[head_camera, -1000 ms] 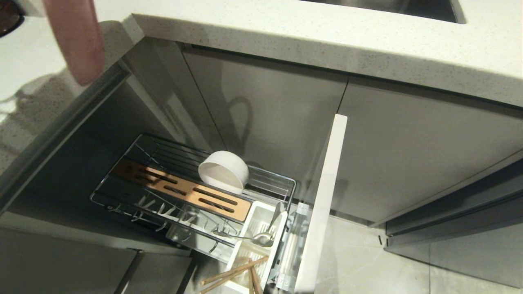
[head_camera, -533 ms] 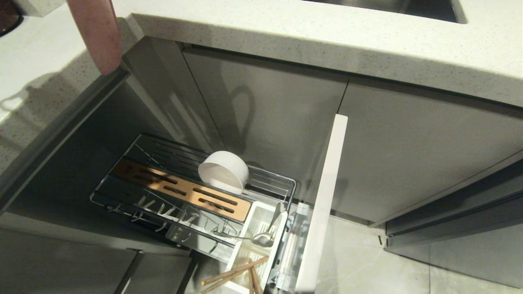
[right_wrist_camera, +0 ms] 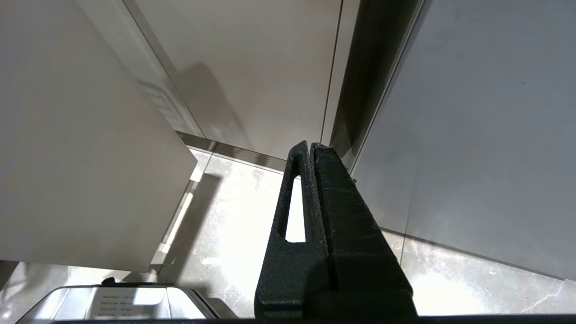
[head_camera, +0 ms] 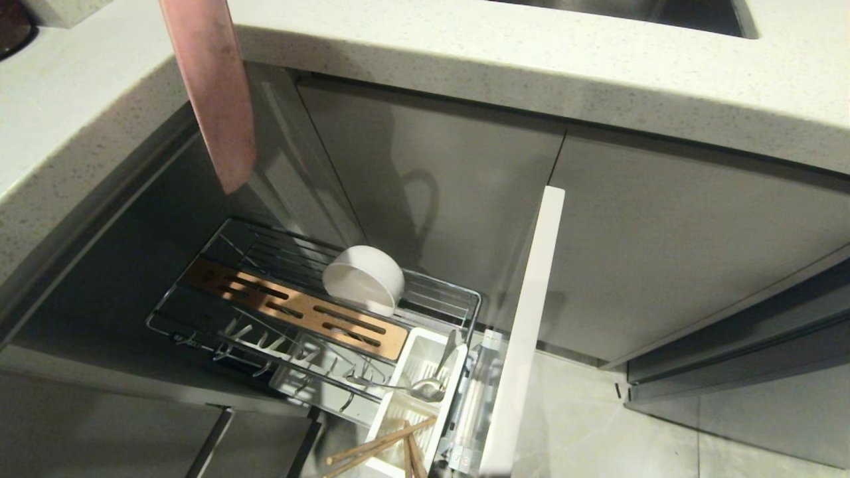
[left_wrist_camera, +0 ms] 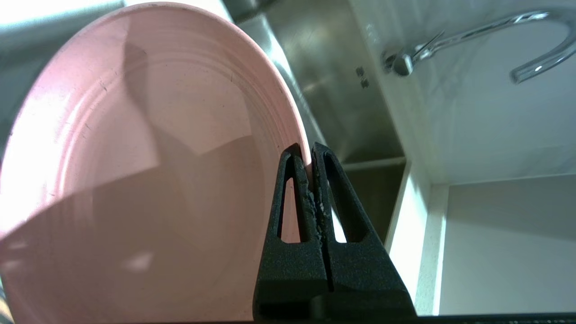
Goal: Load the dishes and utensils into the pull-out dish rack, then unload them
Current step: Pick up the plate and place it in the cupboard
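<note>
A home kitchen: a speckled pale stone countertop point(head_camera: 531, 60) over flat grey cabinet fronts point(head_camera: 664, 245), a steel sink point(left_wrist_camera: 333, 90) with a chrome tap point(left_wrist_camera: 472, 36), and a pull-out dish rack point(head_camera: 319, 312) holding crockery and cutlery.

A speckled pale stone countertop point(head_camera: 531, 60) spans the head view from nine to three o'clock, with a steel sink point(head_camera: 631, 10) at twelve. Grey cabinet doors point(head_camera: 684, 245) sit at centre-right, pale floor tiles point(head_camera: 597, 425) at five o'clock. The left wrist view shows a chrome faucet point(left_wrist_camera: 486, 36) at one o'clock.
</note>
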Controlling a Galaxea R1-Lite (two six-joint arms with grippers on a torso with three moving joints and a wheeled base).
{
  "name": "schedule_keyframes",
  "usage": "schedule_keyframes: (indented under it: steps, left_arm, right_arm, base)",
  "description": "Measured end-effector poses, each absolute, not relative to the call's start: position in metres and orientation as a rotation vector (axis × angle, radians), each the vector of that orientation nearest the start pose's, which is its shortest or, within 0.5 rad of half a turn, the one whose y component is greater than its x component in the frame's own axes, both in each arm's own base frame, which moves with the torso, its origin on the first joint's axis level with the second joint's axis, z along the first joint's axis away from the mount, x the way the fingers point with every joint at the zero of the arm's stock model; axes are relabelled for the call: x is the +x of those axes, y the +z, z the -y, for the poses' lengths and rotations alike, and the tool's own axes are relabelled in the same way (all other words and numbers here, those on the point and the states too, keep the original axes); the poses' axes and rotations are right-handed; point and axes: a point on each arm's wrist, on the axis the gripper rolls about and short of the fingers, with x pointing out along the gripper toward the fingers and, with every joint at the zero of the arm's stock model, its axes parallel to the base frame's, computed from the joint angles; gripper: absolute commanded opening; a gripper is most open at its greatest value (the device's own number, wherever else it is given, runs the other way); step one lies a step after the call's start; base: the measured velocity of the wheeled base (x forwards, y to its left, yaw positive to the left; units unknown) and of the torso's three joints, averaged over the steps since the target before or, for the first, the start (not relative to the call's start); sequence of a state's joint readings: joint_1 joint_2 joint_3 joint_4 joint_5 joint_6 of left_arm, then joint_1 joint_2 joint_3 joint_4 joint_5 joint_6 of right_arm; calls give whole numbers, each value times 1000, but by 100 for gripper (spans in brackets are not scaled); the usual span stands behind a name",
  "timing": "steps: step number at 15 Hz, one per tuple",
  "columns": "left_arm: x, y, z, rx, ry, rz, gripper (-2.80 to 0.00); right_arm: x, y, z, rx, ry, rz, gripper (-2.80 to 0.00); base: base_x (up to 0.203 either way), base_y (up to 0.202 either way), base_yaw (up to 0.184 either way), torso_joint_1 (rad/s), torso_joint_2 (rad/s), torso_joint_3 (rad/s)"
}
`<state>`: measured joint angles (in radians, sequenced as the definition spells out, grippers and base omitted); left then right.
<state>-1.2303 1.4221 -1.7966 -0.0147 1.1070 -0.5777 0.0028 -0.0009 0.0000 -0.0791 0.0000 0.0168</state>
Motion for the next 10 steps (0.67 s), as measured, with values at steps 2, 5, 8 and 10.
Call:
schedule_keyframes:
  steps: [2, 5, 8, 10]
  left_arm:
    - [77, 456, 164, -921, -162, 94, -280]
    - [75, 437, 176, -909, -147, 52, -280]
    - [76, 422, 183, -916, -111, 34, -280]
    - [77, 403, 186, -884, -85, 17, -280]
  right_arm:
    - [-23, 84, 0, 17, 3, 80, -280]
    - [-23, 84, 0, 17, 3, 80, -280]
    - [-23, 84, 0, 17, 3, 80, -280]
    - [-23, 84, 0, 17, 3, 80, -280]
  base:
    - [0, 0, 0, 0, 0, 0]
    - [0, 0, 0, 0, 0, 0]
    - [0, 0, 0, 0, 0, 0]
    - [0, 0, 0, 0, 0, 0]
